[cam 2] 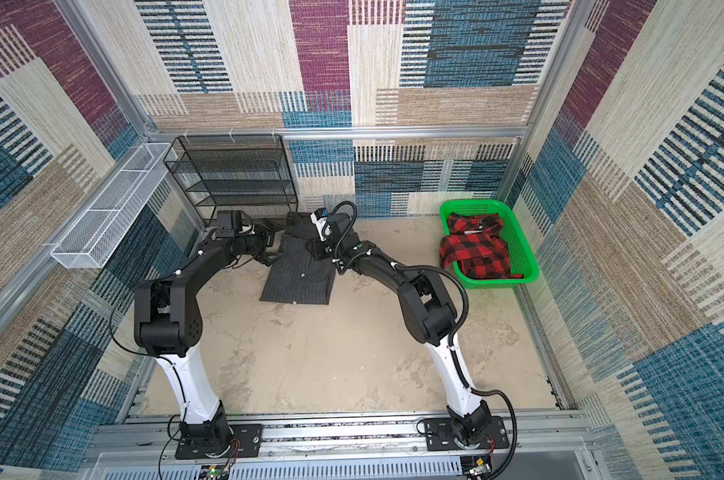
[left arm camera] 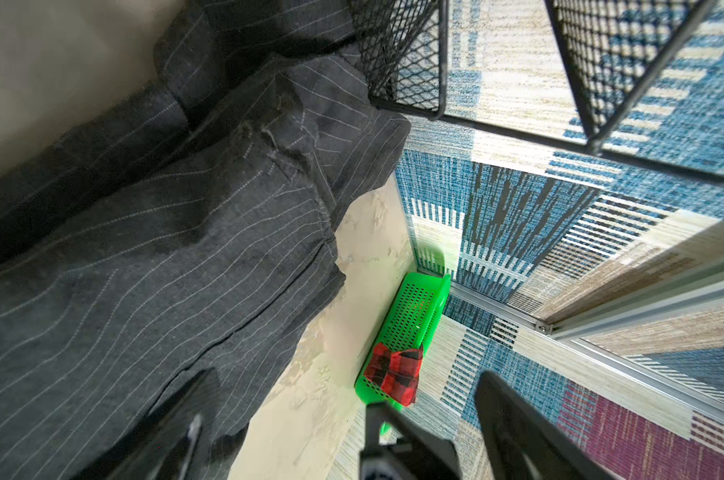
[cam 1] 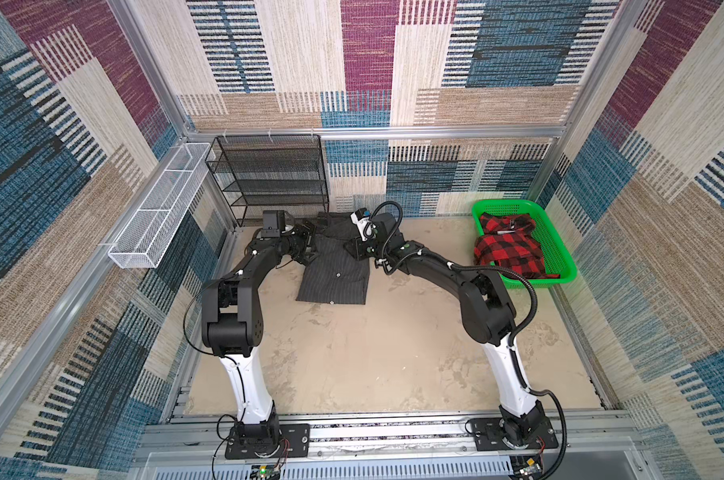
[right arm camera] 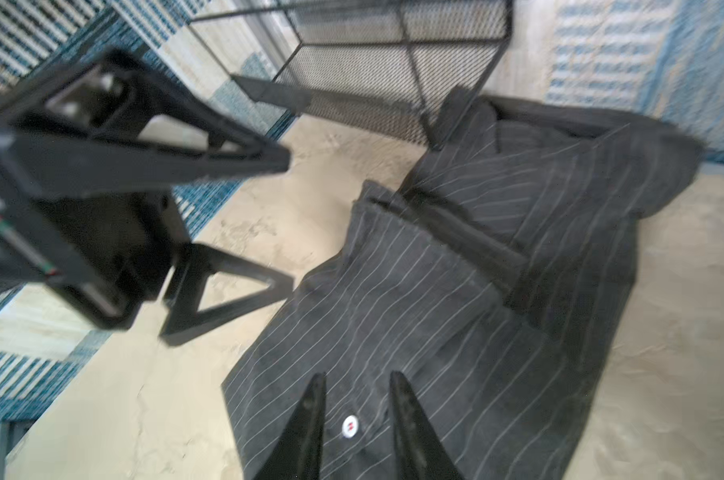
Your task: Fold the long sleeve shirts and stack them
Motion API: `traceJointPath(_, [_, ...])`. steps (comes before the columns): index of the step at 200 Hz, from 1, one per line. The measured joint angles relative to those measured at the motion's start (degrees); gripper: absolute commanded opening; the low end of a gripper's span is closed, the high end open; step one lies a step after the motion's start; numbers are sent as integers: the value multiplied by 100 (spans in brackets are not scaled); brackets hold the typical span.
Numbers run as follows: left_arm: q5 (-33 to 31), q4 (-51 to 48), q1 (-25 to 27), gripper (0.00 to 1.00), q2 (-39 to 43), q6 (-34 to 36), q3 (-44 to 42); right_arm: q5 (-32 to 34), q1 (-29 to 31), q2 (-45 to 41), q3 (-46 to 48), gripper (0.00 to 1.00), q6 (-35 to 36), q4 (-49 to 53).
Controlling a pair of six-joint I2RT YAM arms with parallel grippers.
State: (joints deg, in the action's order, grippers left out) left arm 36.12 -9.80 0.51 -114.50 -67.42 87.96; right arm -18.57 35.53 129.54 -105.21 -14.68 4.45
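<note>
Black mesh rack (cam 1: pixel 268 178) against back wall; white wire tray (cam 1: pixel 156 208) fixed to left wall — green basket (cam 1: pixel 557 241) far right on stained table (cam 1: pixel 372 353).

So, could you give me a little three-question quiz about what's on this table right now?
1. True or false: the checked shirt lies inside the green basket.
2. The pinstriped shirt lies on the table closest to: A) the black mesh rack, B) the white wire tray, C) the green basket.
3. Fill in: the left end effector has its jaws standing ____.
Key: 1 true; 2 A; 3 open.
</note>
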Motion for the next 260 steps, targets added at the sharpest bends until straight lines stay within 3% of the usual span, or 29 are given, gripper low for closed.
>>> traceJointPath(52, [-24,356,66,55,-472,190,304,-343,240,105,719,24,-334,-299])
traceJointPath(134, [-476,820,240,25,-1272,422,708,-649,601,63,1799,22,-1058,-772])
traceJointPath(167, [-614,811,149,25,-1110,586,682,-907,1019,85,1792,22,-1298,-911])
traceJointPath(194, [-643,586,-22,29,-439,695,487,-1134,1294,260,1517,23,-1543,-999])
traceJointPath(209, [-610,481,-157,33,214,859,164,-1241,1423,389,1185,23,-1670,-1027])
traceJointPath(234, [-584,308,-389,50,1327,1051,-529,-1314,1521,302,990,24,-1757,-1134])
traceJointPath(260, [-402,0,-435,54,1661,1276,-675,-1213,1392,-68,1060,25,-1661,-922])
